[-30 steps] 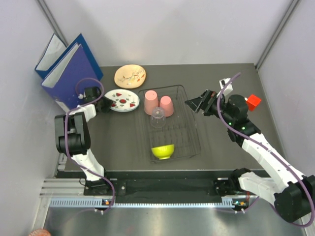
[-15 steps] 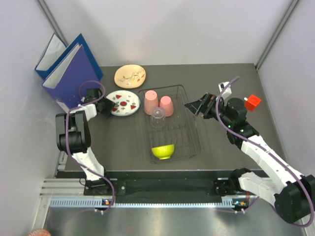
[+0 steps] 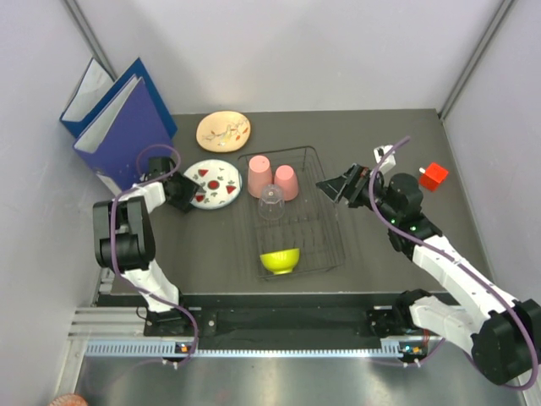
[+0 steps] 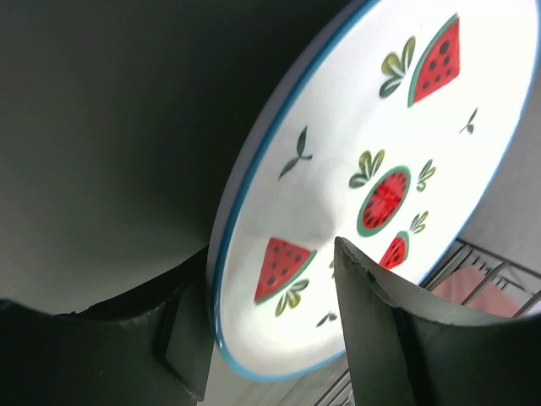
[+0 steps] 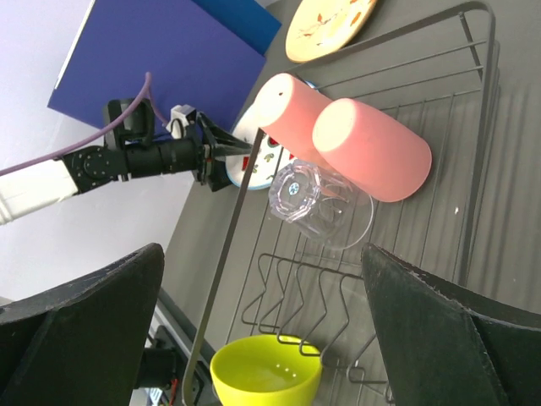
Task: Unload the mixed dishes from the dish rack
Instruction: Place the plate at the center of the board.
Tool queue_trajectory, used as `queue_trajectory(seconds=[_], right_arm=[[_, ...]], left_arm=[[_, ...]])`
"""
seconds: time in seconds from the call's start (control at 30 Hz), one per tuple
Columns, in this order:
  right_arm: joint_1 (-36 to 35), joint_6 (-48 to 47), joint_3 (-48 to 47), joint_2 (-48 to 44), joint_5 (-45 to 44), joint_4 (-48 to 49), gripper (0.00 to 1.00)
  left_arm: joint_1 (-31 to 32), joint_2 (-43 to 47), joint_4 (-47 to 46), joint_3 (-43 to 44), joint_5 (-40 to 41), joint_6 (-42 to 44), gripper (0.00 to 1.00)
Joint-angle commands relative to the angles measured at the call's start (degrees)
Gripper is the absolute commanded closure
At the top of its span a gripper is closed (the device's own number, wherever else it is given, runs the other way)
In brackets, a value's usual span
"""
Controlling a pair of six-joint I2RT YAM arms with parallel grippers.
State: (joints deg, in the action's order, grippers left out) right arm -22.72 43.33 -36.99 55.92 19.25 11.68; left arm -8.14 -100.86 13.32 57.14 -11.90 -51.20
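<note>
2 of the 6 dishes are out of the dish rack [image 3: 279, 152], by my reading: the tan patterned plate [image 3: 223, 131] lies flat on the table [image 3: 211, 254] beyond the rack's far left corner, and the white plate with red fruit prints [image 3: 213, 182] sits just beside the rack's left side, between my left gripper's open fingers. 4 items are left inside: 2 pink cups [image 3: 259, 175] side by side at the far end, mouths down, a clear glass [image 3: 270, 203] just nearer than them and also inverted, and a lime-yellow bowl [image 3: 280, 260] upright at the near end. My left arm is folded back tight, forearm low, wrist turned toward the rack; its fingers [image 4: 372, 330] loosely straddle the plate's near rim, 1 above the printed face and 1 beneath. I cannot tell whether the plate's far edge rests on the table. My right arm reaches forward and inward, with my right gripper [image 3: 336, 186] hovering over the rack's right rim, fingers spread wide, holding nothing, and pointing at the cups and the glass. I judge the plate is already released.
</note>
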Motion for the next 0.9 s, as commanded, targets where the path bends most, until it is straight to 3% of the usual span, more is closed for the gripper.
queue_trajectory(seconds=[0.0, 0.27, 0.87], right_arm=[[0.04, 0.96, 1.04, -1.08, 1.49, 4.75, 0.00], [0.04, 0.17, 1.57, -2.83, 1.32, 3.00, 0.00], [0.04, 0.26, 0.69, 0.07, 2.02, 4.14, 0.00]], left_arm=[[0.14, -2.68, 14.37, -5.29, 4.70, 3.12, 0.39], [0.32, -6.63, 18.93, -0.46, 3.37, 3.22, 0.38], [0.76, 4.87, 28.60, 1.21, 8.38, 6.02, 0.39]])
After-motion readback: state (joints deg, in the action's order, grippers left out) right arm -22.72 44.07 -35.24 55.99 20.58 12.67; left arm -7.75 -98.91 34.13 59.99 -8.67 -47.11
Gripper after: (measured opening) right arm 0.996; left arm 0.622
